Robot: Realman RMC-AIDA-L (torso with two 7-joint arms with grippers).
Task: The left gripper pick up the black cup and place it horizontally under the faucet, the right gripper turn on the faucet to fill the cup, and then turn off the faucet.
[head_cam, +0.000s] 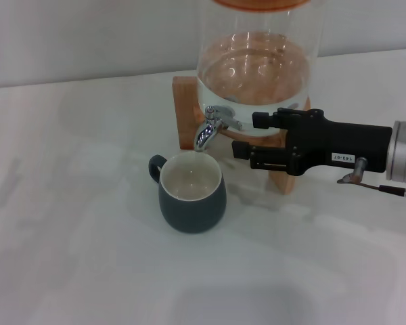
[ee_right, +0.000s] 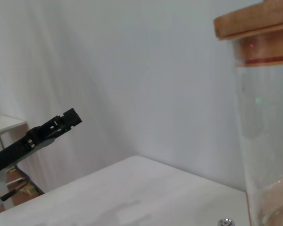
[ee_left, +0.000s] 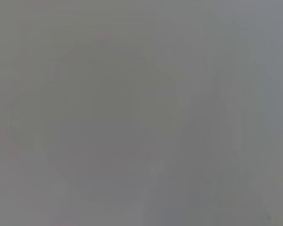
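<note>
Head view: a small rounded dark charcoal mug with a cream interior and loop handle, the black cup, stands upright on the white bench, in front of the wooden stand that sits toward the bench's far edge. The cup's mouth lies directly beneath the small chrome faucet, which projects from the clear glass dispenser holding water. No stream is visible at the spout, and the cup interior appears empty or nearly so.

The long black boxy right claw, bearing a small white label, reaches in from the bench's right side. Its two fingers are spread apart, one level with the faucet lever and one lower, their tips just beside the faucet without pinching it.

The black left claw appears only in the right wrist view, raised well away from the dispenser. Whether it is spread or closed cannot be told. The left wrist view shows only featureless grey.

Judged stage: cup placed; faucet not yet opened.

Risks: the fingers may close past the short lever and slip off it. A sideways push could shift the dispenser on its stand. A late shut-off would overflow the small cup onto the bench.
</note>
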